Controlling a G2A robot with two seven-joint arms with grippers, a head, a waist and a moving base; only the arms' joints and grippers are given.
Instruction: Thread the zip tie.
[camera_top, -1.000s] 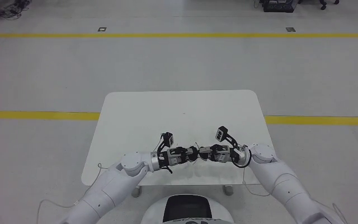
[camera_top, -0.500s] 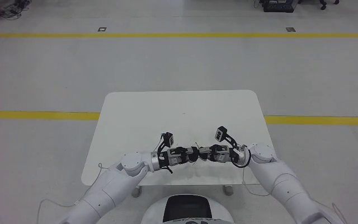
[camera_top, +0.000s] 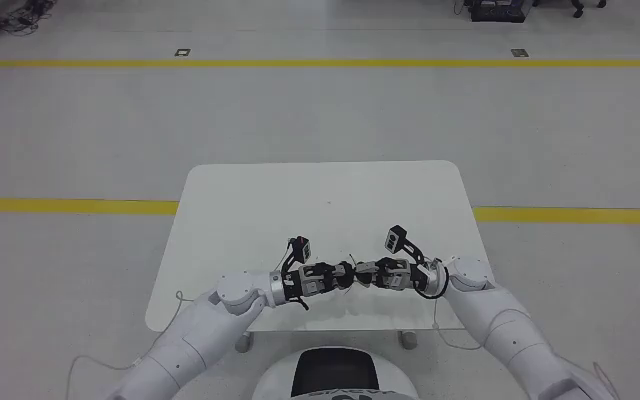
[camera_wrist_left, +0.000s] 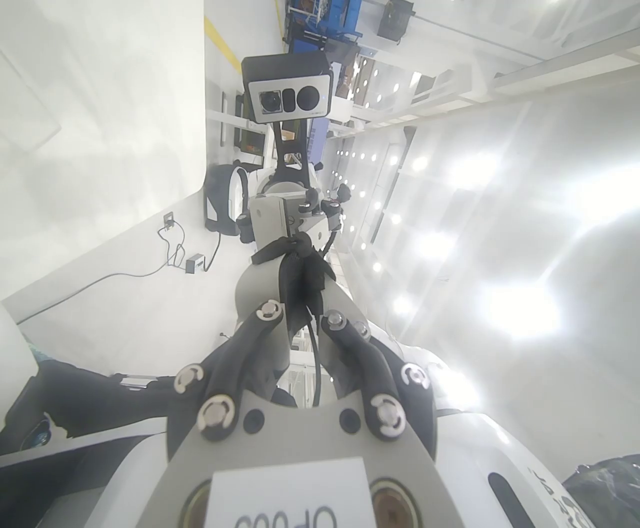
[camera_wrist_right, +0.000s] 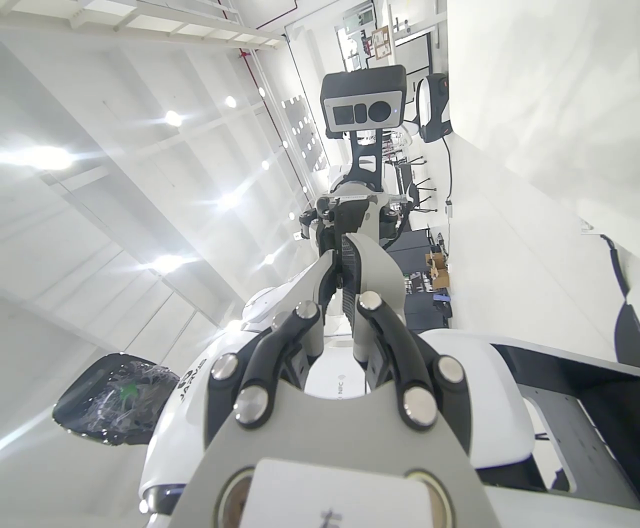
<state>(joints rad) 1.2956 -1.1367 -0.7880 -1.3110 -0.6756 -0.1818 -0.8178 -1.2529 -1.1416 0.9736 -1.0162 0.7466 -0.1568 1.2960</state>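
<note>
left gripper (camera_top: 345, 274), right gripper (camera_top: 359, 272) nose to nose (mutual obstacles), table (camera_top: 320, 200) beneath

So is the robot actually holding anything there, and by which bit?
The left tool pinches a thin black zip tie at its tip, the rest trailing back toward its palm. What the shut right tool grips cannot be told.

A white rectangular table with rounded corners (camera_top: 320, 190) stood on a pale grey glossy floor (camera_top: 320, 110). Two yellow painted floor stripes crossed the room, one beyond the table (camera_top: 300, 63) and one level with it (camera_top: 90, 206). Two small dark square floor plates (camera_top: 182, 51) lay near the far stripe. Bright round ceiling lights (camera_wrist_left: 520, 305) glared overhead.
</note>
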